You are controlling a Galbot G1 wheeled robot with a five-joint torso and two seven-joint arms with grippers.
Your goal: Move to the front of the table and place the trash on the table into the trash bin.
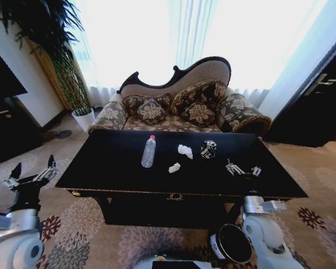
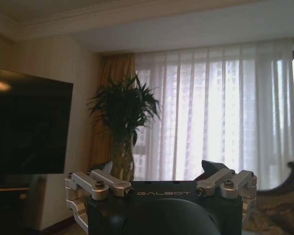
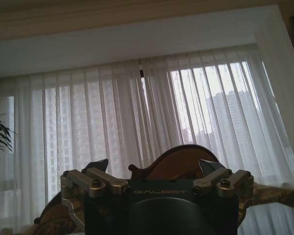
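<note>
Glossy black table (image 1: 101, 168) dead ahead. Bottle (image 1: 149, 151) at 12 o'clock, paper bits (image 1: 185, 150) and dark patterned item (image 1: 208, 149) toward 1. Bin (image 1: 233, 243) low at 5, beside right arm. Left gripper (image 1: 31, 175) and right gripper (image 1: 242, 169) both spread, empty. Risk: bottle lying flat rolls if nudged; right arm could clip bin.

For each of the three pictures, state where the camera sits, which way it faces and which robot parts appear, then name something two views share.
Head view: high, looking down at the table; left gripper, right gripper, both arms.
Left wrist view: behind the open left gripper, facing a plant and curtains.
Right wrist view: behind the open right gripper, facing curtains and the sofa back.
Shared: curtains.
</note>
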